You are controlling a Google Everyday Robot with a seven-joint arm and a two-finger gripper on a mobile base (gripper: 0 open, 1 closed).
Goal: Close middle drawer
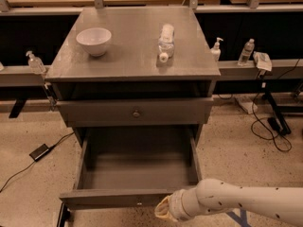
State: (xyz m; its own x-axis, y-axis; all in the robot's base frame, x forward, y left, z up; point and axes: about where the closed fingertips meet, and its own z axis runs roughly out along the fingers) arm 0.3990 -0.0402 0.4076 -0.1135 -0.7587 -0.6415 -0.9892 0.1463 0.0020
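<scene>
Your mid drawer (109,198) is pulled out twd the camera, front panel running left-right. Gripper (163,210) sits just beside the panel's right end; can't tell its grip state.

middle drawer (137,174) pulled out, gripper (163,210) at its front panel

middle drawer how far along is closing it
Done: nothing yet; the middle drawer is pulled far out, its inside empty. In hand: the gripper sits at its front panel, right of centre. Left: pushing it fully in beneath the upper drawer.
</scene>
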